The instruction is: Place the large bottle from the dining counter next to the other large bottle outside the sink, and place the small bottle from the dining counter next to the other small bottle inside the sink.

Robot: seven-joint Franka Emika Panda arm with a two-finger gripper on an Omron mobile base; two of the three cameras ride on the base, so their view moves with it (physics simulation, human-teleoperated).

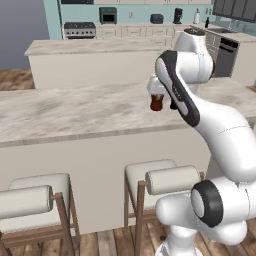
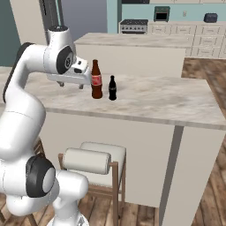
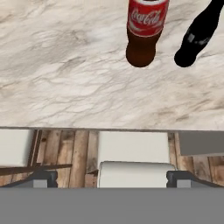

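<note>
Cushioned stools (image 2: 95, 161) sit closest to the cameras, tucked under the overhang of the table (image 2: 167, 103), and the hand view looks straight down past the table edge onto one of their pale seats. Beyond that edge, on the marble top, the large bottle (image 2: 96, 80) stands upright with its red label facing the arm, and the small bottle (image 2: 112, 88) stands upright just beside it, close but apart; in the hand view they show at the top, the brown one left of the black one. Both stand a little in from the near edge, which puts them within the arm's reach from the stool side. Robot's hand (image 2: 70, 83) hovers above the table beside the large bottle, level with its upper body, pointing down, with its jaws spread wide and nothing between them. That wide spread suits the brown bottle's thick body, so the large bottle is probably the first one to be taken. Neither bottle is gripped yet, so both halves of the task remain to be done. The small bottle's nearness is a risk: a finger sliding in on that side could knock it over.
</note>
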